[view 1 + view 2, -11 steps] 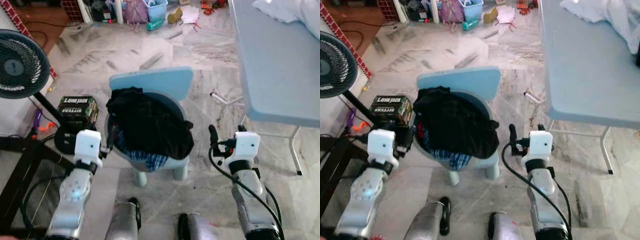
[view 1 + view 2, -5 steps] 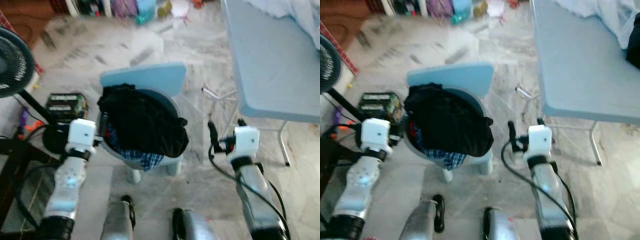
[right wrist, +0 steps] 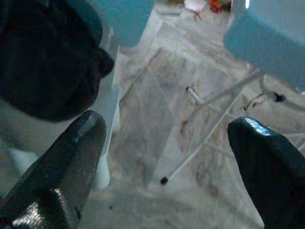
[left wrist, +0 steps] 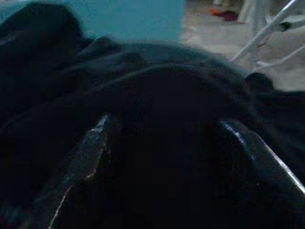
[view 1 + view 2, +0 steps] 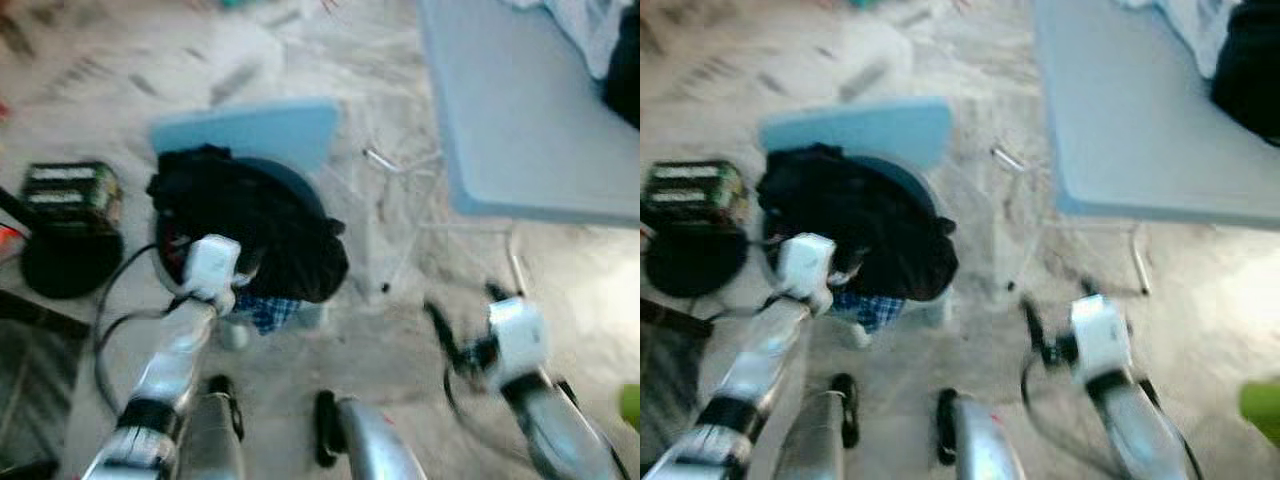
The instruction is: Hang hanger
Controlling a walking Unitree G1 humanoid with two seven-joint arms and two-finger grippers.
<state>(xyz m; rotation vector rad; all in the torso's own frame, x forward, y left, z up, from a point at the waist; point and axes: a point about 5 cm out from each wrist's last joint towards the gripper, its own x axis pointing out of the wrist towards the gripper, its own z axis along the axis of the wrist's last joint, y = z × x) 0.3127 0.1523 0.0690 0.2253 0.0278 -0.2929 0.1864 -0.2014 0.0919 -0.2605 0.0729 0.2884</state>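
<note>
A heap of black clothes [image 5: 250,215] with a bit of blue checked cloth [image 5: 262,310] lies in a round tub on a small light-blue chair [image 5: 245,135]. My left gripper [image 5: 243,264] is at the heap's near edge. In the left wrist view its fingers [image 4: 86,162] stand open close over the dark cloth [image 4: 157,86], nothing between them. My right gripper [image 5: 445,335] hangs low over the floor to the chair's right. It is open [image 3: 162,157] and holds nothing. The head views are blurred.
A light-blue folding table [image 5: 520,110] stands at the right with white cloth [image 5: 590,25] and a dark item [image 5: 1250,60] on it; its thin white legs [image 3: 209,138] reach the marble floor. A green box [image 5: 65,190] and a black fan base [image 5: 70,260] sit left of the chair.
The whole view has shifted and blurred, so the camera moved. My left arm has reached forward to the clothes heap. My right arm sits lower and further right.
</note>
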